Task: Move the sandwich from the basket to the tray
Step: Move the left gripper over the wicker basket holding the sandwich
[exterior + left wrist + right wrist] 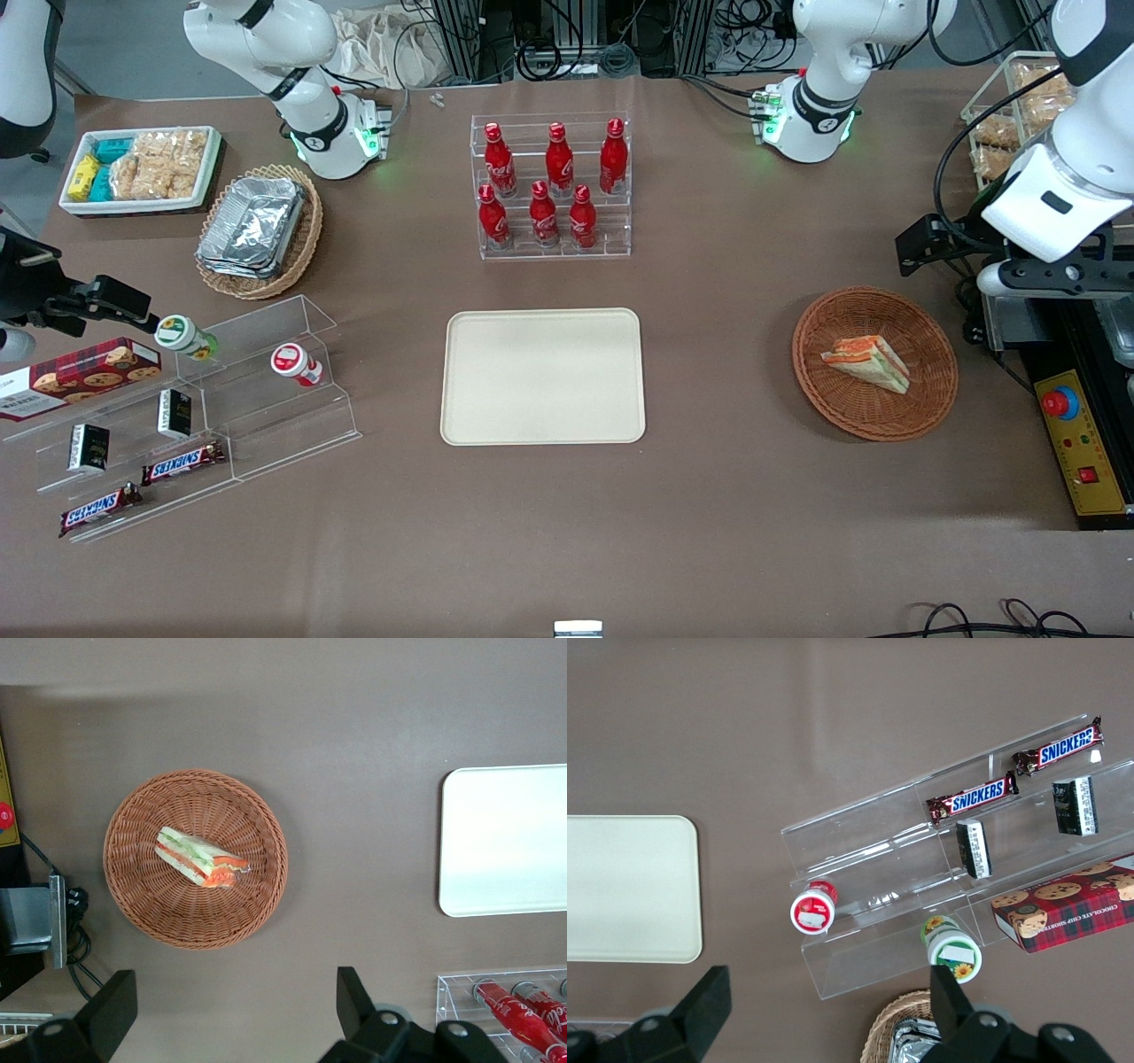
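Observation:
The sandwich (866, 361) (199, 858), a pale wedge with orange and green layers, lies in the round reddish-brown basket (930, 390) (142, 886) toward the working arm's end of the table. The cream tray (542, 377) (514, 842) is bare at the table's middle, a good way from the basket. My left gripper (232, 1010) (1032, 276) hangs high above the table. It is open wide with nothing between its fingers. It sits beside the basket, a little farther from the front camera than the basket, and touches nothing.
A clear rack of red cola bottles (551, 186) stands farther back than the tray. A control box with a red button (1076, 443) sits beside the basket at the table's end. Clear snack shelves (177, 416), an oval wicker basket of foil containers (259, 230) and a white snack bin (142, 168) lie toward the parked arm's end.

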